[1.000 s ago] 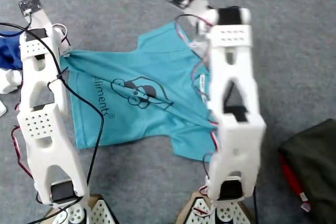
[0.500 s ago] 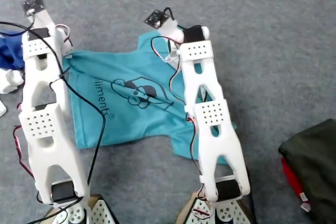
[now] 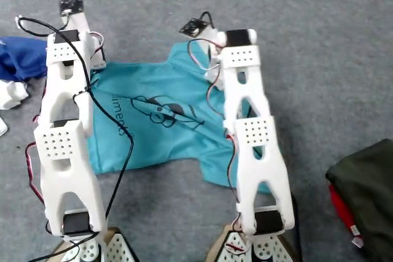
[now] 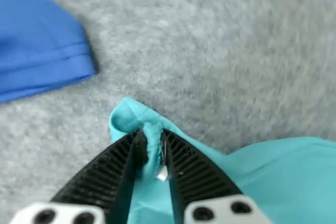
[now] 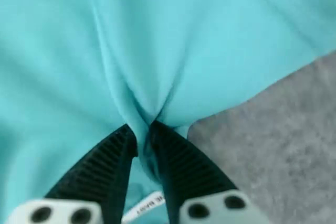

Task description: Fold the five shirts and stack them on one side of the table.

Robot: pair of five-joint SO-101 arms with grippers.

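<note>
A blue shirt (image 3: 21, 59) lies just left of the teal shirt (image 3: 159, 139), which is spread on the tabletop (image 3: 325, 53). The left end effector (image 4: 152, 139) is clamped on the teal shirt's left edge. The right end effector (image 5: 143, 129) pinches a fold on its far right side. A dark garment (image 3: 365, 182) lies well right of it.

Left claw (image 4: 152, 136) dragged teal shirt (image 3: 166, 133) edge inward; right claw (image 5: 143, 129) shifted leftward.

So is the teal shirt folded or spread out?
Spread out: the teal shirt lies open, print showing, while the left gripper and right gripper each pinch its fabric.
</note>
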